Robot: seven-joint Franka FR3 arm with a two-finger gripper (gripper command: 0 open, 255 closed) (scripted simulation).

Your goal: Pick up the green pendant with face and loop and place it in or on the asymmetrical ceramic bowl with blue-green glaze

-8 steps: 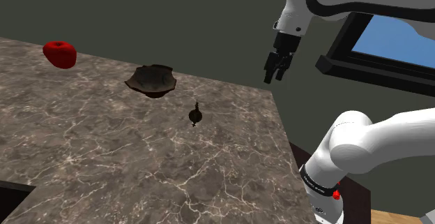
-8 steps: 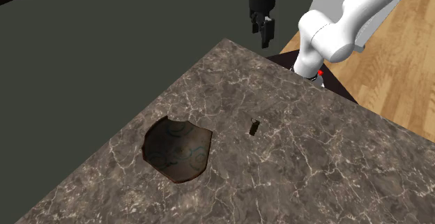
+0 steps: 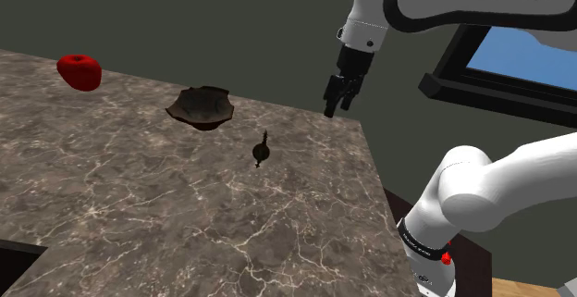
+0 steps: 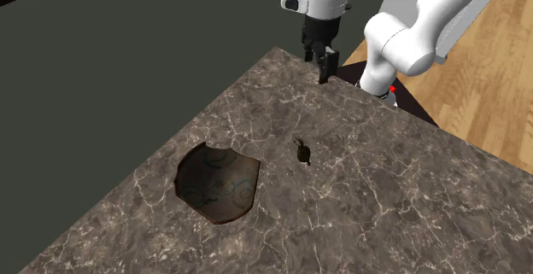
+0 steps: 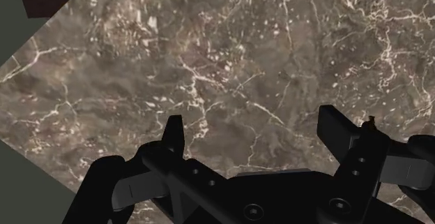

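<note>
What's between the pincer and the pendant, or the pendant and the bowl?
Nothing visible. The open pincer hangs above the countertop; only bare marbled surface separates it from the pendant, and the pendant from the bowl. The red object lies beyond the bowl, off both paths.

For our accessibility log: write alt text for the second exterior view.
A black open gripper hangs near the far corner of a brown marbled countertop. A small dark pendant lies on it, apart from a dark uneven bowl with blue-green swirls.
</note>
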